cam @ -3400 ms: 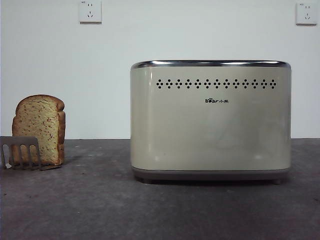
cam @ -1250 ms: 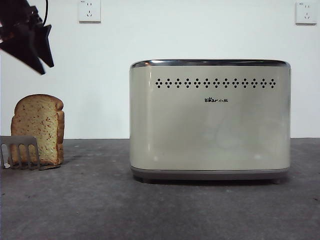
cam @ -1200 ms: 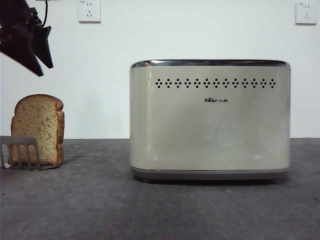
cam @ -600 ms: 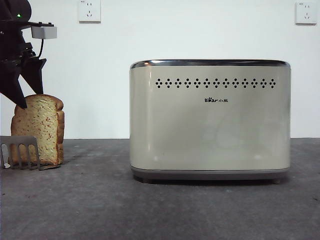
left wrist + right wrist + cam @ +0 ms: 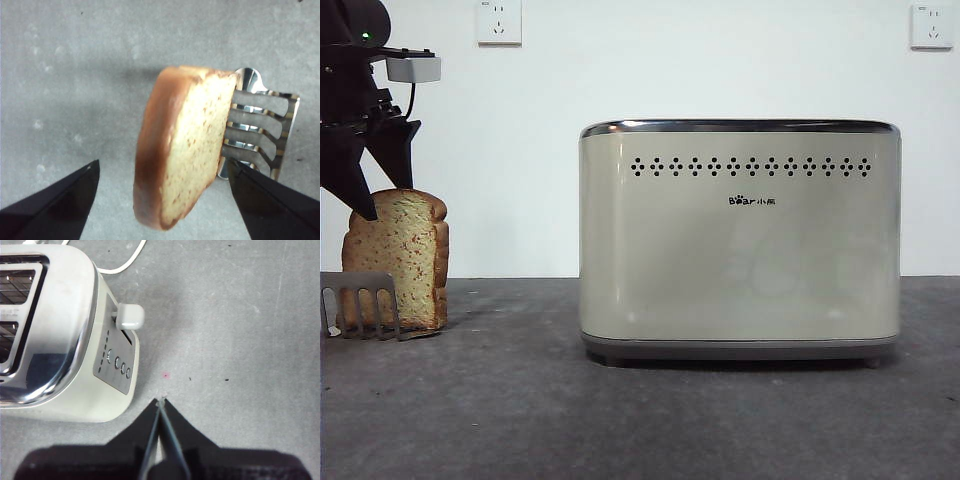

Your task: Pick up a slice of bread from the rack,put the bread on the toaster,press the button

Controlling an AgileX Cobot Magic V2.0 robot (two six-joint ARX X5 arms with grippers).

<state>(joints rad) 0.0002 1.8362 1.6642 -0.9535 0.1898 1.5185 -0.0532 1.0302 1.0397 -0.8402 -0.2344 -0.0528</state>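
Your left gripper [image 5: 162,172] hung spread wide above the slice of bread [image 5: 182,150], one jaw to each side, touching nothing. The slice stood upright in the rack [image 5: 260,127] at the table's [image 5: 620,420] left end, well apart from the toaster [image 5: 740,240]. Your right gripper [image 5: 160,402] waited clenched and empty over bare table beside the toaster's end panel, near its cream lever [image 5: 130,316] and round buttons [image 5: 120,365].
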